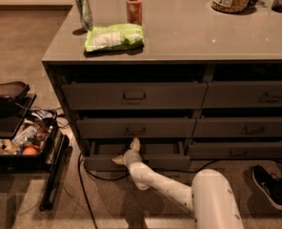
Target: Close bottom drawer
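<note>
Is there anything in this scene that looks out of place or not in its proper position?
Yes. The bottom drawer on the left stands pulled out, its front ahead of the middle drawer above it. The tool is at the middle of its front edge. Nothing looks spilled or damaged.

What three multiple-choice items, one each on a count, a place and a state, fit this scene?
1. How many cans stand on the counter? A none; B two; C five.
2. Where is the tool? A on the counter; B beside the cans; C at the bottom drawer.
3. The bottom drawer is: A shut; B partly open; C taken out.
Key: B, a silver and a red one stand there; C, the tool sits at that drawer's front; B, its front juts past the drawers above.
</note>
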Available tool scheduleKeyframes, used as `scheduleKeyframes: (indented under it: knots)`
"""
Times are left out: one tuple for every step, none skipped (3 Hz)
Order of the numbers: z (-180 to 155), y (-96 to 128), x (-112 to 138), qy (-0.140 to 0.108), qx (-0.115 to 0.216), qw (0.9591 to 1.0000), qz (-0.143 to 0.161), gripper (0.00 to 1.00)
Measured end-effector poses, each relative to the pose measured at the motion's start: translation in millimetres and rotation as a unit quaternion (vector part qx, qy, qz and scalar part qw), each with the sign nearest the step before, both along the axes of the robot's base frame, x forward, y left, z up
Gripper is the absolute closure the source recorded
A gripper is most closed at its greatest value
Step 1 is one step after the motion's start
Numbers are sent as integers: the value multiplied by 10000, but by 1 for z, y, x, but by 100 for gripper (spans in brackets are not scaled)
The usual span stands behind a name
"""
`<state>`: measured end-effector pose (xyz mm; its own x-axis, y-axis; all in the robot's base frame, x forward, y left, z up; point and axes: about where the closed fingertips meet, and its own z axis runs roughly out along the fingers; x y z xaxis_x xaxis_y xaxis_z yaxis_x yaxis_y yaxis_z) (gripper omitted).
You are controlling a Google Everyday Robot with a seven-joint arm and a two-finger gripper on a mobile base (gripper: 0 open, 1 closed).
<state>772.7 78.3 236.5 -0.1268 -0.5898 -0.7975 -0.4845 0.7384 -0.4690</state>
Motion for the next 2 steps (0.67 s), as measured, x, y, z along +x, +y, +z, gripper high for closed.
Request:
scheduleKeyframes:
  knots:
    - [9,7,2,9,78,9997,248,0]
    - [11,3,0,10,142,9997,221,0]
